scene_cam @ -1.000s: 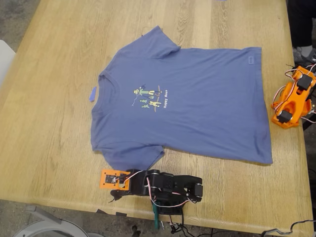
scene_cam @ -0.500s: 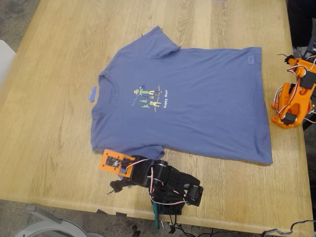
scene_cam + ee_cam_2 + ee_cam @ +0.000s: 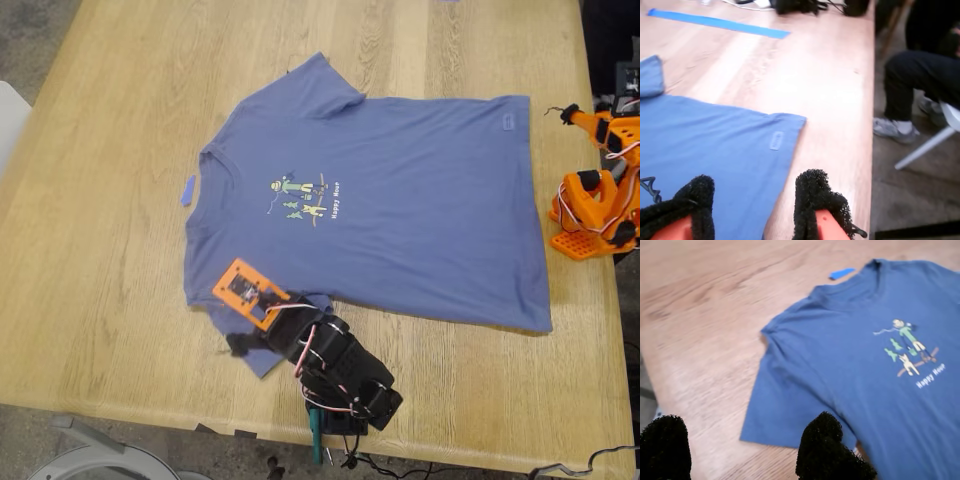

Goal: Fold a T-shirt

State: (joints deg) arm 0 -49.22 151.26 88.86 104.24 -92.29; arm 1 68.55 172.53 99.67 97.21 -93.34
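The slate-blue T-shirt (image 3: 400, 210) lies flat on the wooden table (image 3: 120, 120), collar toward the exterior view's left and hem toward its right, print facing up. My first gripper (image 3: 248, 332), on the black arm at the near edge, hovers open over the near sleeve (image 3: 785, 410). One black pad (image 3: 822, 445) is above the sleeve's edge and the other pad (image 3: 665, 447) is above bare wood. My second gripper (image 3: 565, 113), on the orange arm at the exterior view's right, is open (image 3: 752, 205) just off the shirt's far hem corner (image 3: 785, 130), holding nothing.
A small blue tape strip (image 3: 188, 190) lies by the collar. A long blue tape line (image 3: 715, 22) and cables lie farther along the table. A person's leg (image 3: 920, 75) and shoe (image 3: 892, 127) are beside the table edge, near a white chair leg (image 3: 925, 147).
The first arm has swung from the near table edge toward the shirt, and its gripper now hangs over the near sleeve. The second arm has lifted and reached toward the far hem corner.
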